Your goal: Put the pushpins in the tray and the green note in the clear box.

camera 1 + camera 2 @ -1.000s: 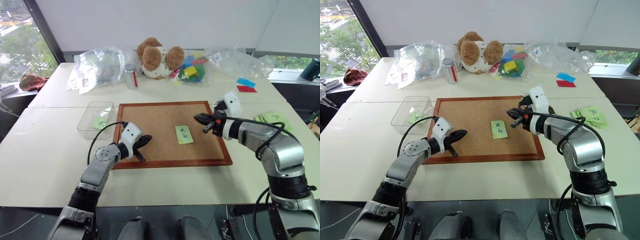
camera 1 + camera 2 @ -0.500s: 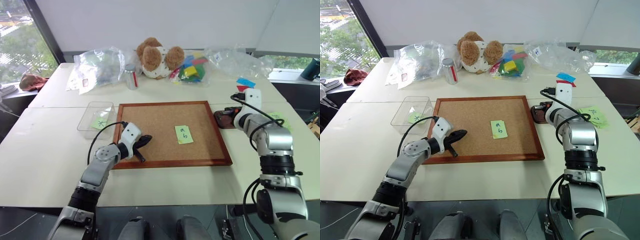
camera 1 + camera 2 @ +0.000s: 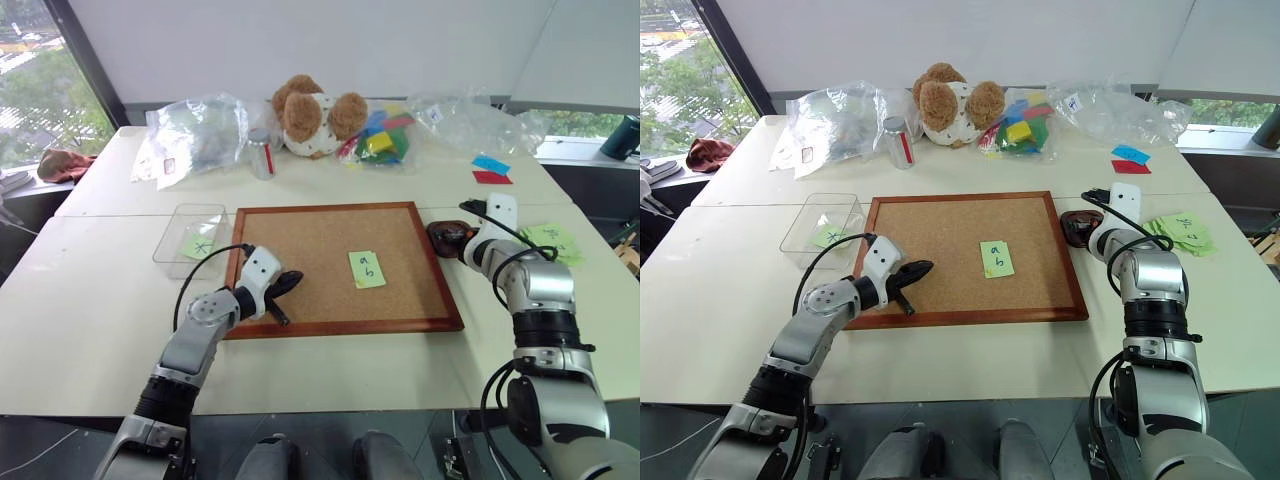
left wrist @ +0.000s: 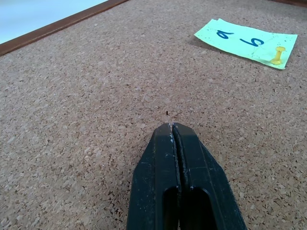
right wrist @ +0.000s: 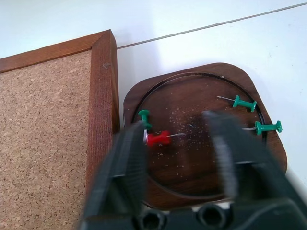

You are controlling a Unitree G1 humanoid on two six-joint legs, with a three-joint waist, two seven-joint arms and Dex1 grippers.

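The green note (image 3: pixel 367 268) marked "a b" lies on the cork board (image 3: pixel 320 240), with a yellow-headed pushpin (image 4: pixel 277 55) stuck in one end. My left gripper (image 3: pixel 288 282) is shut and empty, low over the board's near left part. Beside the board's right edge, my right gripper (image 5: pixel 175 127) hovers open over the brown tray (image 5: pixel 225 69). Several pushpins lie in the tray: a red one (image 5: pixel 158 139) and a green one (image 5: pixel 144 116) close to one finger, plus two green ones (image 5: pixel 244 103) on the far side. The clear box (image 3: pixel 195 232) stands left of the board.
A green slip marked X (image 3: pixel 199 245) lies in the clear box. A heap of green slips (image 3: pixel 548 238) sits right of the tray. Across the back stand plastic bags (image 3: pixel 200 130), a metal can (image 3: pixel 262 152), a teddy bear (image 3: pixel 315 115) and coloured blocks (image 3: pixel 385 140).
My right gripper has swung right from over the cork board to above the tray, dropped lower, and opened its fingers. The left gripper has stayed still.
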